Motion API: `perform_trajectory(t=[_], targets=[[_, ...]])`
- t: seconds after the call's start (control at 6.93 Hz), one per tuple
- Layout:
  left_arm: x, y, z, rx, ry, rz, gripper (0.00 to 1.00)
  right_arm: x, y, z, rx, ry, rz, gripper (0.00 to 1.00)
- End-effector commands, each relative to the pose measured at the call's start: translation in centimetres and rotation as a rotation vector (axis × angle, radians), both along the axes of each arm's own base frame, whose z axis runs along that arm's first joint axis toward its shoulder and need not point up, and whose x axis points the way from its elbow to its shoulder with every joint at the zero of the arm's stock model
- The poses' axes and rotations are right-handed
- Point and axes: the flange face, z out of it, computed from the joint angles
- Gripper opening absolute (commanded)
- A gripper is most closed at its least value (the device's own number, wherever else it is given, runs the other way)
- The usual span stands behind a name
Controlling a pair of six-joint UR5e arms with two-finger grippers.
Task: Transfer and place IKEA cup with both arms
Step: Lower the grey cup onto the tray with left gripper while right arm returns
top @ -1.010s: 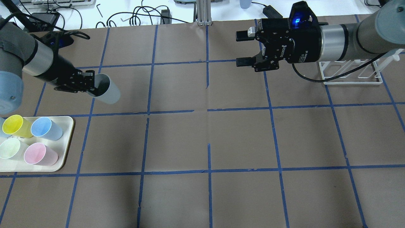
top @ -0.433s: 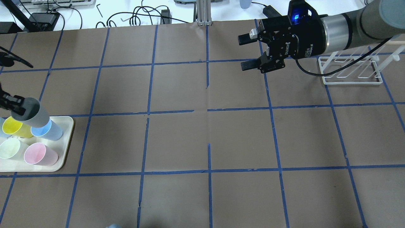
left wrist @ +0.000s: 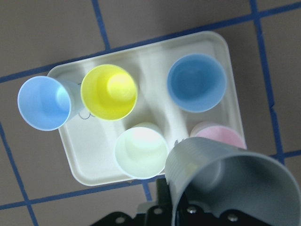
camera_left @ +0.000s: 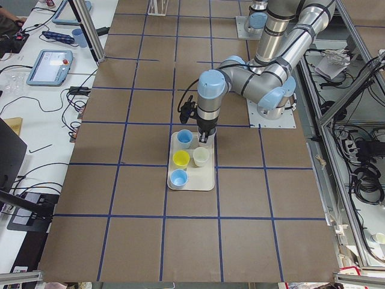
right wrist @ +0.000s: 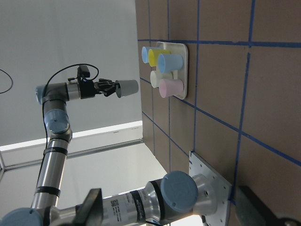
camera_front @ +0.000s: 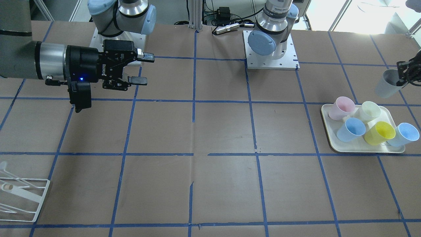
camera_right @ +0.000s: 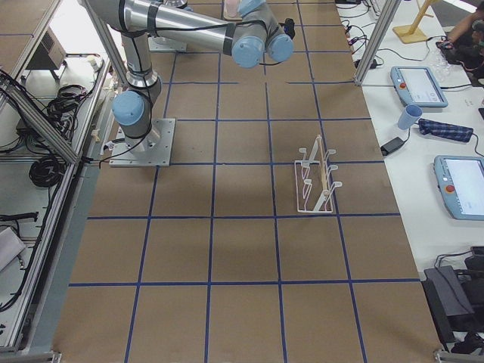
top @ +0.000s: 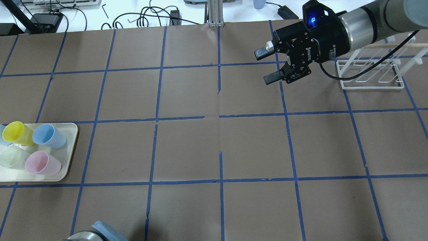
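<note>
Left gripper (camera_front: 404, 75) is clamping the rim of the IKEA cup (camera_front: 386, 86), one finger inside and one outside, holding it tilted and aloft. The cup is hanging over the robot-side edge of the tray (camera_front: 355, 147), which is carrying a pink cup (camera_front: 342, 107), a pale green cup (camera_front: 370, 111), a yellow cup (camera_front: 381, 132) and two blue ones. Right gripper (top: 264, 66) is hovering above the table's other half, jaws spread wide, gripping nothing.

The overhead camera looks forward and down on the table (top: 217, 144), with the tray (top: 73, 130) at 9 o'clock. The front-facing camera looks back steeply, the same tray at 3 o'clock. Side cameras look along the table from either end. The left wrist camera hangs close above the tray, the IKEA cup (left wrist: 230, 188) at 5 o'clock; the right wrist camera sees both from afar.
</note>
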Motion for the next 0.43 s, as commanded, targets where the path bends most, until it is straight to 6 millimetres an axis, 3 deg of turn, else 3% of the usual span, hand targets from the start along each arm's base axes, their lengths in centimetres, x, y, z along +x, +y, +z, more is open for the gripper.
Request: perform_trajectory(t=[0.0, 0.29], targets=[[6.8, 1.1, -3.6, 0.002, 0.059, -0.017, 0.00, 1.4, -0.4, 0.7, 0.017, 0.162, 0.048, 0.99], [11.9, -0.1, -6.2, -0.003, 0.096, -0.040, 0.00, 3.1, 0.2, 1.0, 0.030, 0.403, 0.079, 0.99]])
